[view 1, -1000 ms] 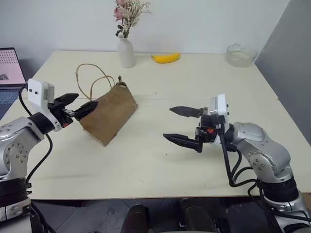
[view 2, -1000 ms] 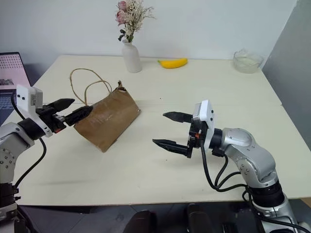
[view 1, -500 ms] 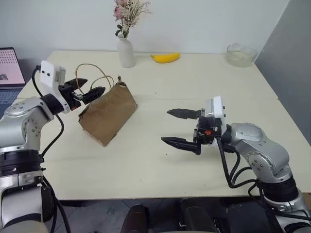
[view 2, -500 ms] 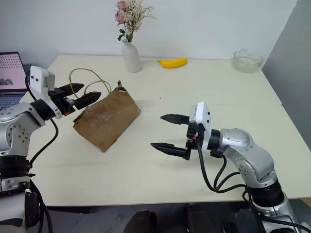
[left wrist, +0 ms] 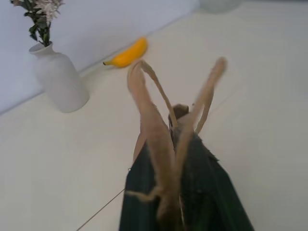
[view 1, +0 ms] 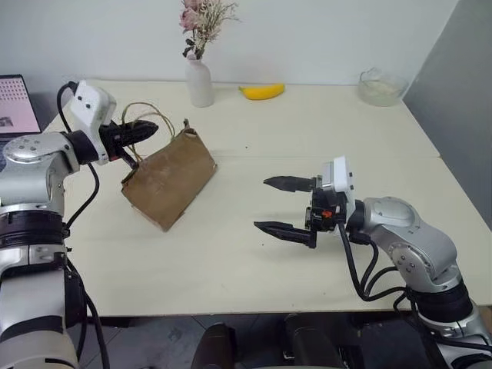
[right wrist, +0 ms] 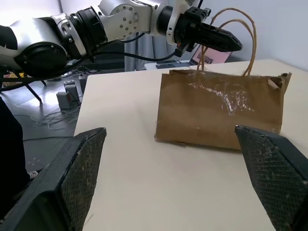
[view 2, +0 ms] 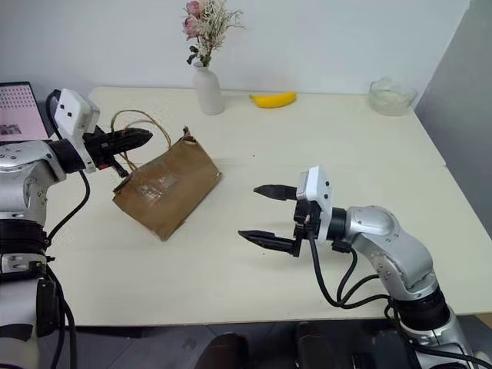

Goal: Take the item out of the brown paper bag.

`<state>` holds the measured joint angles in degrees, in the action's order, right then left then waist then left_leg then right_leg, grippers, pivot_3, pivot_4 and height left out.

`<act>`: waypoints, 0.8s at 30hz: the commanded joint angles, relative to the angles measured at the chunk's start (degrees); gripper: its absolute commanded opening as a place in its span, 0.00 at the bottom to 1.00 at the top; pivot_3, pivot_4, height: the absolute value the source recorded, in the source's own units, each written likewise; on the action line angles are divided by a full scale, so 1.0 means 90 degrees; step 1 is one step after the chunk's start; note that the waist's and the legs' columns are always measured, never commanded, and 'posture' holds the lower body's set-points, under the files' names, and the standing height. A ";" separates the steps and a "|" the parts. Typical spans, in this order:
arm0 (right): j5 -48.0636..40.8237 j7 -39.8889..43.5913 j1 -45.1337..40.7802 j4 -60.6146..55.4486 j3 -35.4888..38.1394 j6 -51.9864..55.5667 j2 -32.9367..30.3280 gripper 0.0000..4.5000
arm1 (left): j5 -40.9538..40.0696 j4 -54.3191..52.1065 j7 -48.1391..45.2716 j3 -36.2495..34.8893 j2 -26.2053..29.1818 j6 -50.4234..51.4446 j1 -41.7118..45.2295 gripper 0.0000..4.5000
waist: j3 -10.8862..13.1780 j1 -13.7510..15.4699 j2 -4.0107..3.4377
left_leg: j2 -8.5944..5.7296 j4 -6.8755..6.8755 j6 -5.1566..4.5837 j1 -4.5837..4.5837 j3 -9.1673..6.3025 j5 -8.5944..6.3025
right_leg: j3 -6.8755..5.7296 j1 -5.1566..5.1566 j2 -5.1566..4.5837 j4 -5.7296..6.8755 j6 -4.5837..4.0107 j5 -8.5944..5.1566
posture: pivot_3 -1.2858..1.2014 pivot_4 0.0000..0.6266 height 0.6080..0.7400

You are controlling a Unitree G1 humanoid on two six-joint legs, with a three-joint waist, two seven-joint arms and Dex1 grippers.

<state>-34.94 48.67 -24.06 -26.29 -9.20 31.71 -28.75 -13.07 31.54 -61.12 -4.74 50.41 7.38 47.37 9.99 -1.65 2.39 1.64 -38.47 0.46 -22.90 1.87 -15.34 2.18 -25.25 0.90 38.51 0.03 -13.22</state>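
Note:
The brown paper bag (view 1: 169, 178) stands upright on the left half of the table, creased, with its mouth up. Its pale cord handles (left wrist: 154, 125) loop up from that end. My left gripper (view 1: 148, 127) is shut on those handles just above the bag's top edge. The item is hidden inside the bag. Over the table's middle, well apart from the bag, my right gripper (view 1: 261, 204) hangs wide open. It points at the bag (right wrist: 221, 108) with nothing between its fingers (right wrist: 72, 178).
At the table's far edge stand a white vase (view 1: 201, 83) with dried flowers, a banana (view 1: 262, 91) and a glass bowl (view 1: 381, 86). A laptop (view 1: 17, 108) sits off the left edge. Bare tabletop lies between the bag and the right gripper.
My left gripper rose from the bag's near end to the handles, rolled, and went from open to shut on them. The right arm stayed put.

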 commanded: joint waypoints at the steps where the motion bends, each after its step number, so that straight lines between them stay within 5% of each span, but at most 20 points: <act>1: 0.0085 0.0068 0.0033 -0.0311 0.0161 -0.0219 -0.0128 1.00 | 0.0500 0.0204 -0.0060 0.0132 0.0148 -0.1397 0.0602 0.00 | 0.0001 0.0001 0.0001 | 0.0000 -0.0002 0.0000 -0.0001 0.0000 0.0000 | 0.0000 0.0000 0.0000 0.0001 0.0000 0.0000 | 0.52 0.24 1.00; 6: 0.0371 0.0023 0.0229 -0.0328 0.0287 -0.0670 -0.0234 1.00 | 0.1370 0.1036 0.0283 0.0533 -0.0040 -0.3774 0.1439 0.00 | 0.0002 0.0024 0.0005 | -0.0004 -0.0009 -0.0001 -0.0008 0.0001 0.0000 | 0.0000 0.0000 0.0000 -0.0004 0.0002 0.0001 | 0.52 0.24 1.00; 12: 0.0411 -0.0083 0.0522 -0.0555 0.0483 -0.0756 -0.0345 1.00 | 0.1575 0.1884 0.0553 0.0658 -0.0602 -0.4931 0.2129 0.00 | 0.0002 0.0024 0.0006 | -0.0004 -0.0016 -0.0001 -0.0008 0.0003 0.0000 | -0.0001 0.0001 -0.0001 0.0001 0.0005 0.0002 | 0.52 0.24 1.00; 24: 0.0228 -0.0819 0.1352 -0.1219 0.1163 -0.0222 -0.0505 1.00 | 0.1464 0.3442 0.0779 0.0588 -0.2069 -0.4181 0.3470 0.00 | 0.0005 0.0012 0.0013 | -0.0009 -0.0028 -0.0001 -0.0015 0.0000 -0.0001 | -0.0003 0.0002 0.0009 0.0006 0.0008 0.0003 | 0.52 0.24 1.00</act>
<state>-31.78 42.21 -12.06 -34.72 -0.68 29.57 -32.83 1.11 62.32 -55.52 1.87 32.07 -31.18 75.29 10.04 -1.54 2.51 1.56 -38.72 0.46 -23.04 1.86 -15.34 2.15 -25.23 1.00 38.55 0.10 -13.20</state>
